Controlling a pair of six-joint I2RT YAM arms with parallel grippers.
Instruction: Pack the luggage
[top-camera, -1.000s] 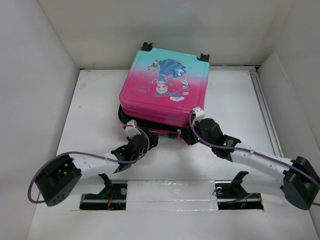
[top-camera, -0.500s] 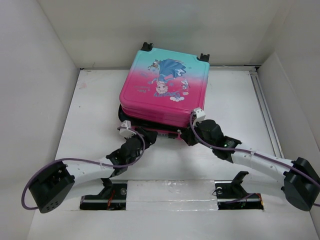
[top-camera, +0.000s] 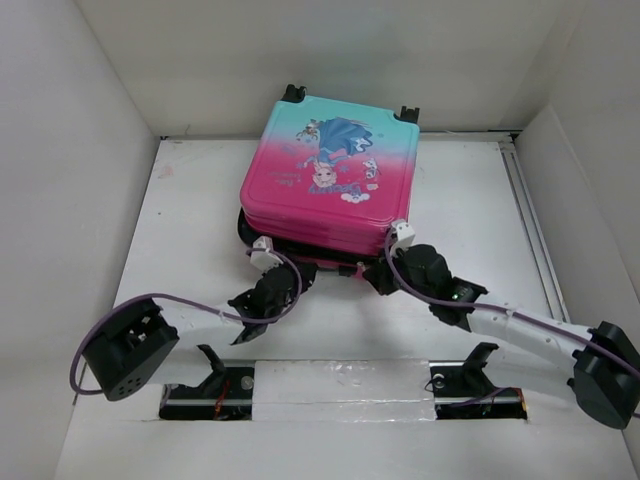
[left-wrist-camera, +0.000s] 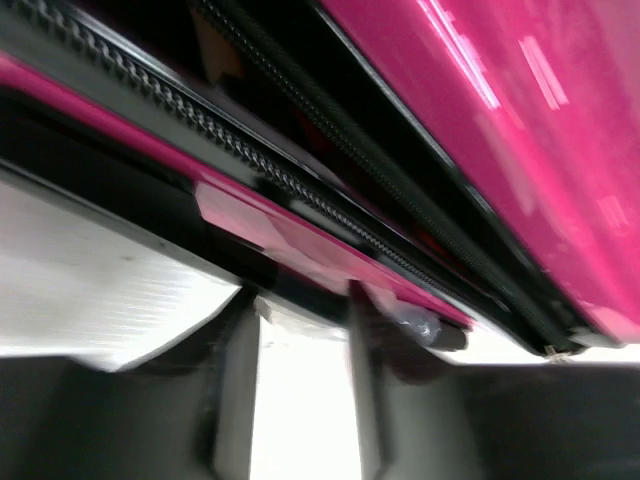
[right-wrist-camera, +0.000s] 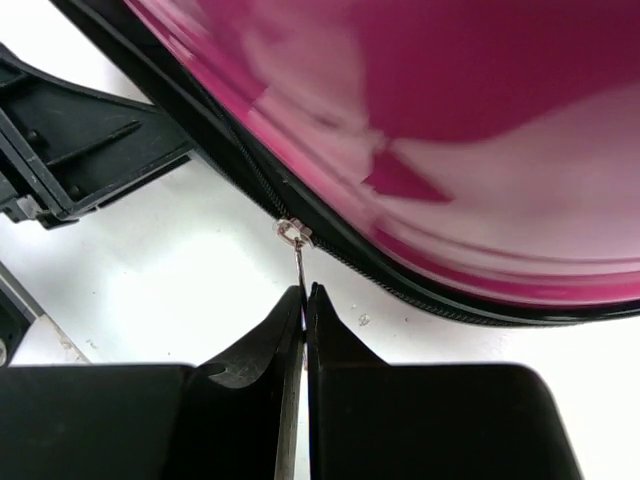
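Pink-to-teal hard-shell suitcase (top-camera: 325, 175) with a cartoon princess lies flat at the far middle of the white desk (top-camera: 200, 200); we cannot read the small lettering on its lid. Our right claw (right-wrist-camera: 304, 300) pinches the metal zipper pull (right-wrist-camera: 297, 255). Our left claw (left-wrist-camera: 300, 310) stands narrowly apart at the suitcase's near edge, bare desk between its jaws.

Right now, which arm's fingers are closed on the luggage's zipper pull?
The right arm's fingers pinch the zipper pull; the left arm's fingers stand apart below the luggage edge, gripping nothing.
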